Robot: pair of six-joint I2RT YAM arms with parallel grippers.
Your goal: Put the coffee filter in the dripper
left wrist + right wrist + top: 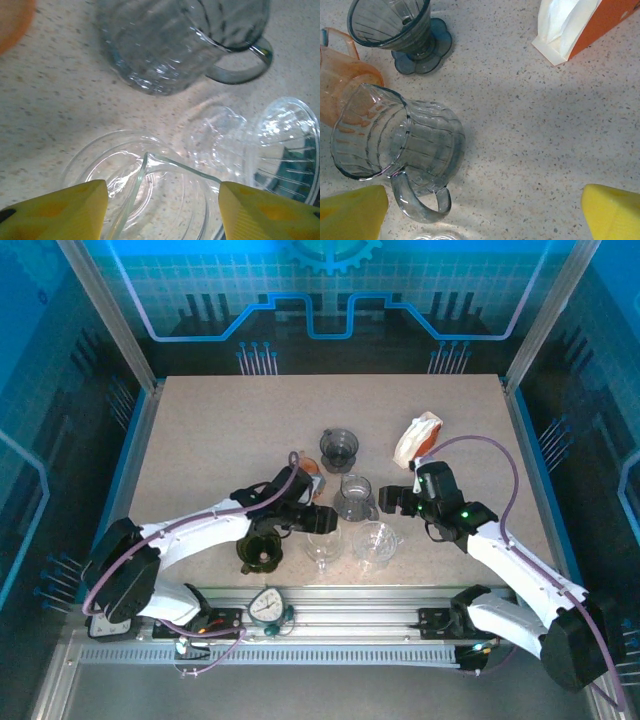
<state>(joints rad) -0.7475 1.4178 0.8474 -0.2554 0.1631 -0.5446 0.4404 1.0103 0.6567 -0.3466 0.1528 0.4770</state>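
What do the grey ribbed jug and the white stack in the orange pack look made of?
Smoky grey ribbed jug with handle: see-through glass or plastic, glossy; speckled table shows through. White stack in orange pack: likely matte paper; soft folded edges, no shine.

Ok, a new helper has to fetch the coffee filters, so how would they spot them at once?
On the speckled table, look beyond the cluster of glassware, toward its far right. The coffee filters lie there apart: white paper in an orange pack, while their neighbours are all vessels.
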